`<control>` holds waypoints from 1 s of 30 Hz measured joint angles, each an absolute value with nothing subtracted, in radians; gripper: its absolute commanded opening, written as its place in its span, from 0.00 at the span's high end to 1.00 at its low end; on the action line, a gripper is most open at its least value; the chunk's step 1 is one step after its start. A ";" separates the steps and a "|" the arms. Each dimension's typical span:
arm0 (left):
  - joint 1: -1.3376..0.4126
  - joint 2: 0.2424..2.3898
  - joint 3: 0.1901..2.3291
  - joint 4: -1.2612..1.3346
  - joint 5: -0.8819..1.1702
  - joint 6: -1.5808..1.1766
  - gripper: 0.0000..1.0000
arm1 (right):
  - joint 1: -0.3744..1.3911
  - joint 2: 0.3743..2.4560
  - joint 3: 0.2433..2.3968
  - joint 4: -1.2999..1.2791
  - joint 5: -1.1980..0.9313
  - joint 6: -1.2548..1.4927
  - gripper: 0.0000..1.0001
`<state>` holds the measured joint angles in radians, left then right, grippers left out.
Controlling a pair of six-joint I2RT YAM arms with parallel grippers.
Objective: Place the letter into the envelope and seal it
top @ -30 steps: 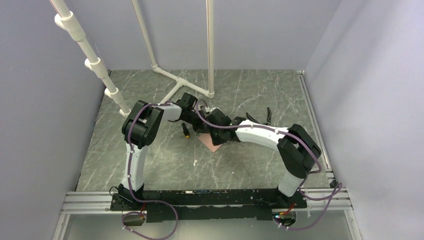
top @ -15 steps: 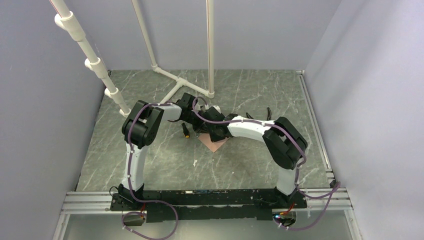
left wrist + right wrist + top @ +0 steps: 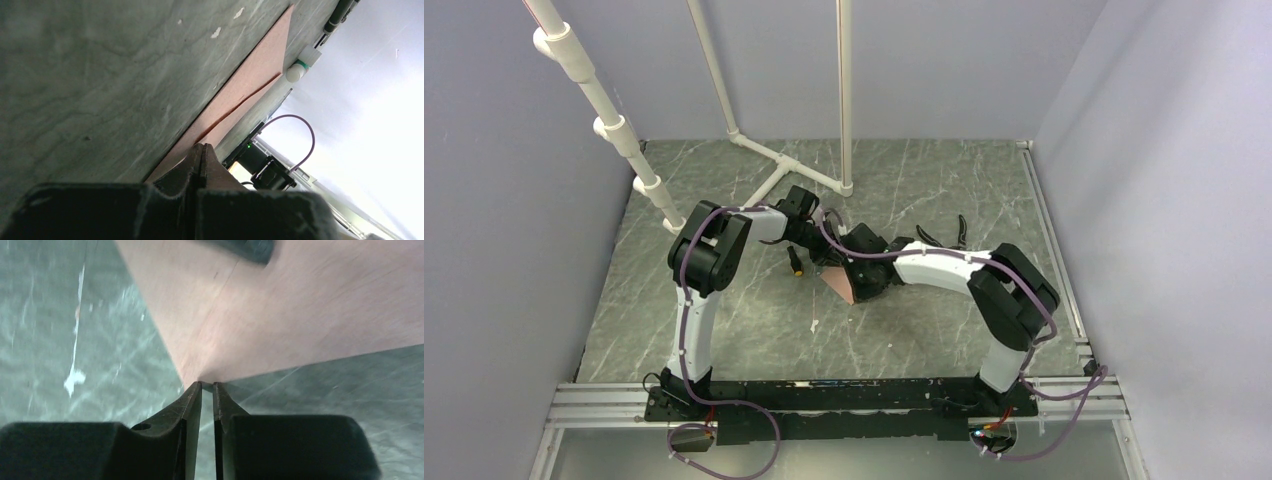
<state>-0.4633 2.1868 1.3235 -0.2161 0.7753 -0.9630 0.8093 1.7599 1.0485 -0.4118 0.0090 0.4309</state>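
Envelope [image 3: 300,305] flat on the table [image 3: 724,320], mid-way between both arms. Left gripper [image 3: 201,149] clenched tight, tips down on the paper. Right gripper [image 3: 207,386] meets a corner (jaws a slit apart, pinching or not, can't tell).

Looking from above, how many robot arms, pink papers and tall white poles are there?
Robot arms: 2 (left arm, right arm)
Pink paper: 1 (the envelope)
Tall white poles: 3 (left pole, middle pole, right pole)
Total: 6
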 measured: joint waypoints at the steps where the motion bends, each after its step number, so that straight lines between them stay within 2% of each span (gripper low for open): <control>1: -0.463 2.188 1.324 -0.215 0.777 -0.963 0.98 | 0.809 1.748 1.035 -0.416 -0.018 0.424 0.81; 6: -0.461 2.189 1.325 -0.213 0.781 -0.952 0.98 | 0.809 1.733 1.025 -0.474 -0.112 0.411 0.82; 13: -0.463 2.178 1.331 -0.225 0.764 -0.897 0.97 | 0.723 1.722 1.131 -0.558 -0.096 0.459 0.81; 22: -0.470 2.121 1.336 -0.305 0.663 -0.801 0.78 | 0.596 1.613 1.132 -0.566 -0.014 0.572 0.81; 23: -0.469 2.107 1.336 -0.327 0.643 -0.787 0.79 | 0.585 1.604 1.128 -0.563 -0.007 0.589 0.81; 26: -0.466 2.065 1.328 -0.371 0.589 -0.748 0.95 | 0.562 1.593 1.116 -0.545 0.009 0.639 0.86; 30: -0.461 1.974 1.267 -0.387 0.553 -0.721 0.97 | 0.548 1.613 1.116 -0.516 0.041 0.680 0.90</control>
